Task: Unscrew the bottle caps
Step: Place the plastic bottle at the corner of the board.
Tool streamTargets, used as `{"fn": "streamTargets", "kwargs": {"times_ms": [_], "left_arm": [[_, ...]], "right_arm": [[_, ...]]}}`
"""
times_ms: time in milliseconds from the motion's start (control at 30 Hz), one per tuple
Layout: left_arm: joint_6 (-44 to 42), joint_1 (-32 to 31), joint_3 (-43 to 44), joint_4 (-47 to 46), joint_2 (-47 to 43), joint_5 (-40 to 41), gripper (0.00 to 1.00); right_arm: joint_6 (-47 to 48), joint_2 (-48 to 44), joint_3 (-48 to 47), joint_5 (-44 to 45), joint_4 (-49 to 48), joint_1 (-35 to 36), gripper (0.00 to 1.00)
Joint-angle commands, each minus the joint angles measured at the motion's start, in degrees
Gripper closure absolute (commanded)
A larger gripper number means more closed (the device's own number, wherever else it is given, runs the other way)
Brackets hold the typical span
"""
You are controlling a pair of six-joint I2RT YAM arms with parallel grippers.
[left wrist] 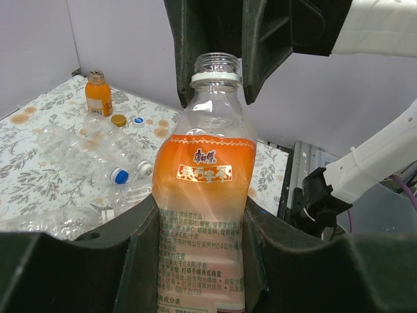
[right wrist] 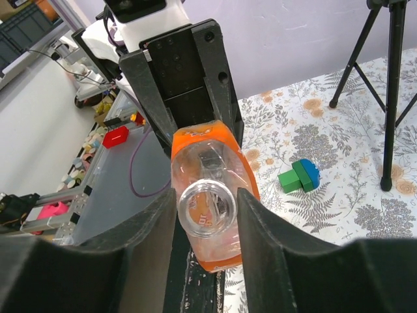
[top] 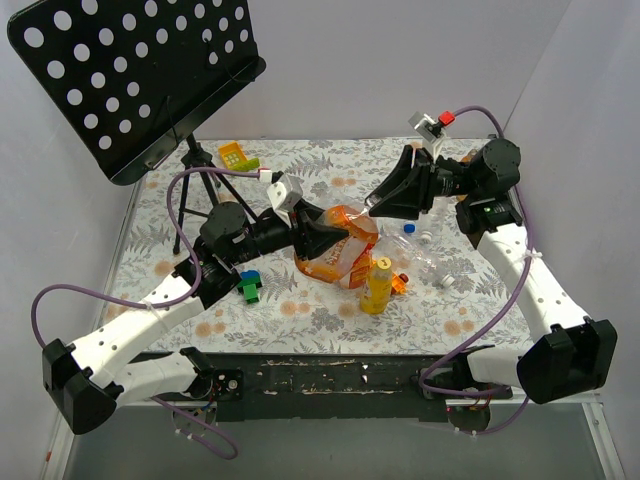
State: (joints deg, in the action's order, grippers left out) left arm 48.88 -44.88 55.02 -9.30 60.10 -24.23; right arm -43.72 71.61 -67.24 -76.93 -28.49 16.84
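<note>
Both grippers meet at one orange-labelled bottle [left wrist: 205,195]. The left gripper [left wrist: 202,228] is clamped on its body, while the right gripper [right wrist: 207,203] straddles its open neck; whether it touches I cannot tell. Loose bottle caps [left wrist: 118,120] lie on the table [left wrist: 39,111] beyond.

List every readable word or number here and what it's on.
"GB/T 21733": fine print near the bottom of the clear plastic bottle with the orange label.
Large Chinese characters on its orange band: too blurred by glare to read.
Other fine print there: too small.
Nothing else legible.
</note>
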Motion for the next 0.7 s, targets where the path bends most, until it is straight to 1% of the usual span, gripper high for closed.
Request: {"fn": "streamTargets", "kwargs": {"times_ms": [0,33,100,133,167,200,233,300,367,433,533,667], "left_arm": [[0.4,0.0,-0.4,-1.9,-0.8,2.2,1.00],[0.4,-0.1,-0.4,-1.9,-0.9,2.3,1.00],[0.4,0.0,-0.6,-2.0,-0.9,2.6,1.00],[0.5,-0.1,-0.5,-2.0,-0.8,2.7,1.00],[0.5,-0.1,-0.5,-2.0,-0.8,2.8,1.00],[0.7,-0.1,-0.5,-2.0,-0.8,2.9,1.00],[0.8,-0.1,-0.5,-2.0,-0.8,3.0,1.00],[1.2,-0.1,-0.7,-2.2,-0.9,3.5,0.88],[1.4,-0.1,-0.9,-2.3,-1.3,3.5,0.67],[1.6,-0.1,-1.2,-2.4,-2.0,3.6,0.50],[1.7,-0.1,-2.3,-2.4,-4.0,4.1,0.30],[0.4,0.0,-2.3,0.1,-6.5,5.2,0.11]], "right_arm": [[-6.2,-0.2,0.0,-1.9,-8.9,0.2,0.55],[-6.5,-0.2,0.1,-2.0,-9.1,0.2,0.58],[-6.3,-0.2,0.4,-2.2,-9.5,0.2,0.71],[-6.4,-0.2,0.4,-2.2,-9.6,0.2,0.83],[-6.4,-0.1,0.4,-2.6,-9.7,0.3,0.92],[-6.3,-0.1,0.4,-2.8,-10.0,0.2,0.98],[-6.1,-0.2,0.3,-3.2,-10.1,0.2,0.99],[-5.5,-0.3,0.0,-3.7,-10.1,0.3,0.99],[-5.0,-0.5,-0.5,-4.2,-10.0,-0.2,0.99],[-5.0,-0.5,-1.5,-4.5,-10.0,-1.2,0.99],[-4.9,-0.7,-2.6,-5.3,-10.0,-3.0,0.99],[-4.8,-1.1,-3.9,-6.0,-10.0,-5.4,0.99]]}}
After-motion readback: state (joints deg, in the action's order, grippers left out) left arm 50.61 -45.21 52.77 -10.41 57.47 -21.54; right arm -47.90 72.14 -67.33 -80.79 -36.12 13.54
